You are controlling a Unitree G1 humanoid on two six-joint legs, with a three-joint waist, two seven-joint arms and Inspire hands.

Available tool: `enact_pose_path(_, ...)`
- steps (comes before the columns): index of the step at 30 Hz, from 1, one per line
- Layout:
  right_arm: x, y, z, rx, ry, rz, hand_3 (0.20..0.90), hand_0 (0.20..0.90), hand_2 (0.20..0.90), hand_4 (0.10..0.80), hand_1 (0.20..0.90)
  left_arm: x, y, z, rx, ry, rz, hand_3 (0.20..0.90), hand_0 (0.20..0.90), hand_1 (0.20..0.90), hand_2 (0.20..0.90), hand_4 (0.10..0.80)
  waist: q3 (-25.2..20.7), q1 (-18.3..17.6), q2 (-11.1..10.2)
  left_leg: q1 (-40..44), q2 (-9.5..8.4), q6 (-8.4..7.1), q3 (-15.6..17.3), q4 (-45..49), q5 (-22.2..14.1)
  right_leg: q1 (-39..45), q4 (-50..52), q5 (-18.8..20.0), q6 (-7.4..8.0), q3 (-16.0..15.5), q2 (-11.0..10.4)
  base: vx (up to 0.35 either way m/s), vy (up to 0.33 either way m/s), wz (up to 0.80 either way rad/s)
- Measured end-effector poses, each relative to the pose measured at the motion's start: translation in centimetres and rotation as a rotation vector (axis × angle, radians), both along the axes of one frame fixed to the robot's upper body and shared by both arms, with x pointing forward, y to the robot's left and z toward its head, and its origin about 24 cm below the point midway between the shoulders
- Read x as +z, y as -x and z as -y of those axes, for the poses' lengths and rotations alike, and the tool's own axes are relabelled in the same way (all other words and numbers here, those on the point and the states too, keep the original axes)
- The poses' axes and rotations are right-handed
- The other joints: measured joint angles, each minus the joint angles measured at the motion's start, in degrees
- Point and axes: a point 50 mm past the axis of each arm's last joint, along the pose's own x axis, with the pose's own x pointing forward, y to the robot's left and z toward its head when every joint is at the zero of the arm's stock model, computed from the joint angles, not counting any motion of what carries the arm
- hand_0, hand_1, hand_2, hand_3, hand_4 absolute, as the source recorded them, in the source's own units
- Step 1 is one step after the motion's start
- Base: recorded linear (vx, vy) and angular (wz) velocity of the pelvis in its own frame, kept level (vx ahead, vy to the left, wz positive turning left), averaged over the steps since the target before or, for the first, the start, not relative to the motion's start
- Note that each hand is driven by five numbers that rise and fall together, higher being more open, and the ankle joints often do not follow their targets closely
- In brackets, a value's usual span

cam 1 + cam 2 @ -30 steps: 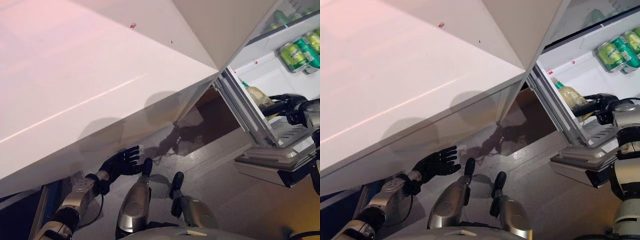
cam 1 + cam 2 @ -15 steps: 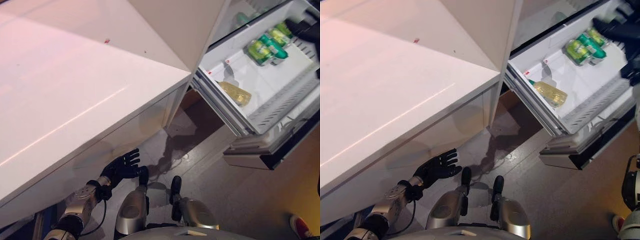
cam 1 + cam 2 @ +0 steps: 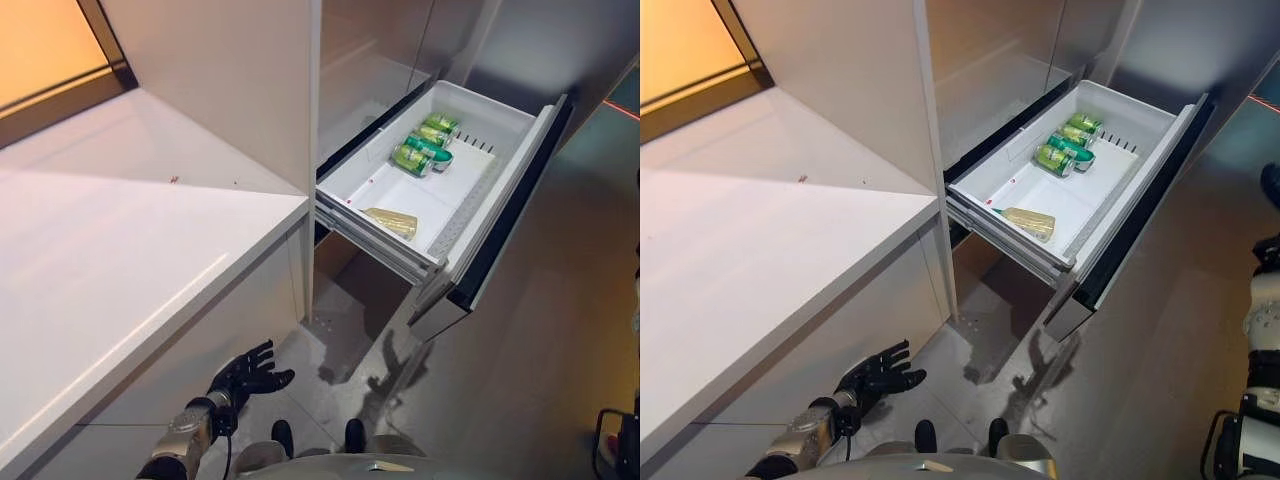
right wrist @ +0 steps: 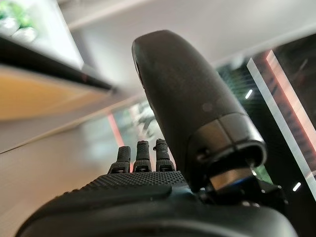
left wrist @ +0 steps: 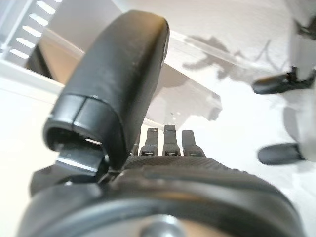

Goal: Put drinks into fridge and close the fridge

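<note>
I see the open fridge drawer (image 3: 505,190) ahead-right, nearer my empty, straight-fingered right hand (image 4: 148,163), probably; the left hand (image 3: 245,375) hangs low, relaxed, empty.

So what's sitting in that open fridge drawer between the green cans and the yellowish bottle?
Nothing: in the left eye view, only bare white drawer floor separates the green cans at the back from the yellowish bottle lying nearer the front.
</note>
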Motion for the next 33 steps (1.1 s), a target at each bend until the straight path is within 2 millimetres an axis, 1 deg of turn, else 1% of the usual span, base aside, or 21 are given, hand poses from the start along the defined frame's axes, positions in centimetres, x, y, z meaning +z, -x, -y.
enact_pose_path(1, -0.8, 0.3, 0.1, -0.012, -0.026, -0.024, 0.9, 0.9, 0.9, 0.8, 0.9, -0.3, 0.5, -0.2, 0.009, -0.015, -0.033, 0.9, 0.9, 0.9, 0.9, 0.8, -0.13, 0.08, 0.27, -1.85, 0.05, 0.21, -0.44, 3.01, -1.05, -1.95, 3.21, -1.33, -0.05, -0.29, -0.22, -0.125, -0.002, 0.1)
enact_pose_path(4, -1.4, 0.2, 0.0, -0.014, -0.046, -0.044, 0.9, 0.9, 0.9, 0.8, 0.9, -0.8, 1.2, -0.7, 0.039, -0.064, -0.084, 0.9, 0.9, 0.9, 0.9, 0.8, 0.04, 0.83, 0.37, -7.55, -0.32, 0.77, -1.12, 10.43, -3.4, -8.7, 13.15, -5.14, 0.11, -0.52, -1.31, -0.189, 0.012, 0.11)
enact_pose_path(6, -1.4, 0.0, 0.0, -0.008, -0.063, -0.028, 0.9, 0.9, 0.9, 0.8, 0.9, -0.8, 0.9, -0.9, 0.051, -0.098, -0.093, 0.9, 0.9, 0.9, 0.9, 0.8, 1.71, 1.93, 0.17, -11.81, -0.8, 1.5, -1.41, 17.29, -6.05, -13.43, 20.87, -8.29, 0.31, -0.5, -2.43, -0.2, 0.033, 0.13)
enact_pose_path(8, -1.4, -0.5, -0.4, 0.012, -0.071, -0.028, 0.9, 0.9, 0.9, 0.8, 0.9, -0.7, 0.8, -1.2, 0.078, -0.114, -0.102, 0.9, 0.9, 0.9, 0.9, 0.8, 3.0, 2.95, 0.15, -15.86, -1.02, 1.81, -1.47, 22.58, -8.25, -17.39, 26.26, -10.38, 0.3, -0.39, -3.27, -0.203, 0.036, 0.08)
enact_pose_path(10, -1.1, -1.6, -0.9, 0.047, -0.092, -0.01, 0.9, 0.9, 0.9, 0.8, 0.9, -0.2, -0.5, -1.4, 0.1, -0.112, -0.062, 0.9, 0.9, 0.9, 0.9, 0.8, 5.08, 3.54, 0.42, -19.97, -1.3, 2.44, -1.66, 27.34, -9.36, -21.29, 30.75, -11.36, 0.83, -0.2, -3.92, -0.177, 0.041, 0.06)
enact_pose_path(12, -0.7, -2.8, -1.8, 0.109, -0.094, -0.005, 0.9, 0.9, 0.9, 0.8, 0.9, 0.3, -1.6, -1.3, 0.109, -0.112, -0.034, 0.9, 0.9, 0.9, 0.9, 0.8, 6.39, 3.98, 0.48, -22.84, -1.9, 2.85, -1.87, 29.59, -9.6, -24.18, 32.92, -11.43, 0.95, 0.2, -4.38, -0.121, 0.059, 0.0)
enact_pose_path(13, -0.6, -3.3, -2.3, 0.146, -0.088, -0.003, 0.9, 0.9, 0.9, 0.8, 0.9, 0.4, -2.0, -1.3, 0.109, -0.109, -0.022, 0.9, 0.9, 0.9, 0.9, 0.8, 7.11, 4.34, 0.49, -23.78, -2.03, 3.27, -1.75, 30.55, -9.62, -25.37, 34.04, -11.36, 0.85, 0.58, -4.67, -0.094, 0.085, -0.11)
enact_pose_path(14, -0.5, -4.0, -2.9, 0.2, -0.079, -0.001, 0.9, 0.9, 0.9, 0.8, 0.9, 0.6, -2.3, -1.3, 0.113, -0.105, -0.005, 0.9, 0.9, 0.9, 0.9, 0.8, 8.17, 4.64, 0.59, -24.48, -1.99, 3.71, -1.4, 31.54, -9.89, -26.2, 35.12, -11.49, 1.07, 1.25, -4.79, -0.054, 0.075, -0.12)
enact_pose_path(16, -0.5, -4.5, -3.6, 0.275, -0.07, 0.004, 0.9, 0.9, 0.9, 0.8, 0.9, 0.8, -2.5, -1.4, 0.126, -0.103, 0.017, 0.9, 0.9, 0.9, 0.9, 0.8, 9.05, 4.77, 0.59, -25.09, -2.17, 3.96, -0.96, 31.96, -10.01, -26.92, 35.55, -11.51, 1.11, 1.65, -5.07, -0.043, 0.065, -0.09)
enact_pose_path(19, 0.3, -5.2, -4.0, 0.348, -0.045, 0.047, 0.9, 0.9, 0.9, 0.8, 0.9, 1.0, -2.6, -1.8, 0.156, -0.097, 0.029, 0.9, 0.9, 0.9, 0.9, 0.8, 9.87, 4.49, 0.15, -25.86, -2.88, 4.53, -0.51, 32.46, -9.81, -28.07, 36.97, -11.45, 1.02, 1.95, -5.9, -0.048, 0.045, -0.1)
enact_pose_path(22, 1.0, -6.1, -4.9, 0.468, -0.011, 0.086, 0.9, 0.9, 0.9, 0.8, 0.9, 1.2, -2.8, -2.0, 0.164, -0.095, 0.043, 0.9, 0.9, 0.9, 0.9, 0.8, 10.41, 4.22, 0.12, -26.46, -2.9, 4.68, -0.53, 32.84, -9.76, -28.88, 37.11, -11.35, 1.06, 2.26, -5.78, -0.094, 0.015, -0.16)
enact_pose_path(23, 1.6, -6.6, -5.4, 0.516, 0.01, 0.103, 0.9, 0.9, 0.9, 0.8, 0.9, 1.3, -2.9, -2.1, 0.167, -0.088, 0.051, 0.9, 0.9, 0.9, 0.9, 0.8, 11.04, 4.14, 0.12, -26.5, -2.9, 4.67, -0.53, 32.87, -9.71, -29.01, 37.0, -10.99, 1.52, 2.27, -5.79, -0.104, -0.003, -0.16)
enact_pose_path(24, 1.8, -6.8, -5.7, 0.542, 0.023, 0.104, 0.9, 0.9, 0.9, 0.8, 0.9, 1.4, -3.0, -2.1, 0.168, -0.085, 0.055, 0.9, 0.9, 0.9, 0.9, 0.8, 11.37, 4.09, 0.17, -26.52, -2.89, 4.63, -0.57, 32.9, -9.68, -29.06, 36.99, -10.96, 1.55, 2.24, -5.79, -0.146, -0.005, -0.22)
enact_pose_path(25, 2.4, -7.2, -6.1, 0.581, 0.051, 0.106, 0.9, 0.9, 0.9, 0.8, 0.9, 1.6, -3.3, -2.1, 0.165, -0.079, 0.068, 0.9, 0.9, 0.9, 0.9, 0.8, 11.56, 4.08, 0.27, -27.15, -2.86, 4.55, -0.69, 32.94, -9.66, -29.8, 36.84, -10.65, 2.1, 2.23, -5.74, -0.117, -0.002, -0.19)
enact_pose_path(26, 3.1, -7.6, -6.5, 0.605, 0.071, 0.111, 0.9, 0.9, 0.9, 0.8, 0.9, 1.8, -3.5, -2.1, 0.167, -0.073, 0.078, 0.9, 0.9, 0.9, 0.9, 0.8, 11.78, 4.04, 0.44, -27.87, -2.89, 4.34, -1.08, 32.96, -9.44, -30.41, 36.48, -10.1, 2.16, 1.95, -5.7, -0.147, -0.001, -0.25)
enact_pose_path(28, 4.6, -8.6, -7.4, 0.644, 0.103, 0.132, 0.9, 0.9, 0.9, 0.8, 0.9, 2.0, -3.8, -2.2, 0.165, -0.063, 0.092, 0.9, 0.9, 0.9, 0.9, 0.8, 12.64, 4.15, 0.68, -28.94, -2.84, 3.95, -1.65, 33.03, -9.04, -31.21, 35.49, -8.73, 1.86, 1.1, -5.54, -0.101, 0.012, -0.24)
enact_pose_path(29, 5.0, -8.9, -7.7, 0.654, 0.112, 0.138, 0.9, 0.9, 0.9, 0.8, 0.9, 2.2, -4.0, -2.2, 0.165, -0.063, 0.1, 0.9, 0.9, 0.9, 0.9, 0.8, 12.96, 4.07, 0.71, -29.17, -2.73, 3.85, -1.75, 32.99, -8.96, -31.31, 35.31, -8.63, 1.92, 0.93, -5.44, -0.041, 0.049, -0.13)
enact_pose_path(30, 5.8, -9.4, -8.3, 0.676, 0.131, 0.145, 0.9, 0.9, 0.9, 0.8, 0.9, 2.4, -4.2, -2.2, 0.16, -0.063, 0.111, 0.9, 0.9, 0.9, 0.9, 0.8, 13.25, 4.06, 0.8, -29.59, -2.71, 3.71, -1.98, 32.92, -8.81, -31.7, 35.11, -8.3, 1.48, 0.82, -5.27, -0.016, 0.045, -0.03)
enact_pose_path(31, 6.0, -9.6, -8.5, 0.686, 0.139, 0.143, 0.9, 0.9, 0.9, 0.8, 0.9, 2.4, -4.3, -2.1, 0.159, -0.062, 0.113, 0.9, 0.9, 0.9, 0.9, 0.8, 13.38, 4.08, 0.91, -29.59, -2.72, 3.7, -2.08, 32.92, -8.8, -31.69, 35.02, -8.25, 1.41, 0.79, -5.24, -0.023, 0.064, 0.0)
enact_pose_path(33, 7.4, -10.3, -9.3, 0.726, 0.205, 0.116, 0.9, 0.9, 0.9, 0.8, 0.9, 2.5, -4.5, -1.9, 0.155, -0.05, 0.119, 0.9, 0.9, 0.9, 0.9, 0.8, 14.09, 4.34, 1.45, -29.55, -2.68, 3.61, -2.38, 32.88, -8.75, -31.64, 34.95, -8.23, 1.35, 0.65, -5.12, -0.023, 0.034, 0.01)
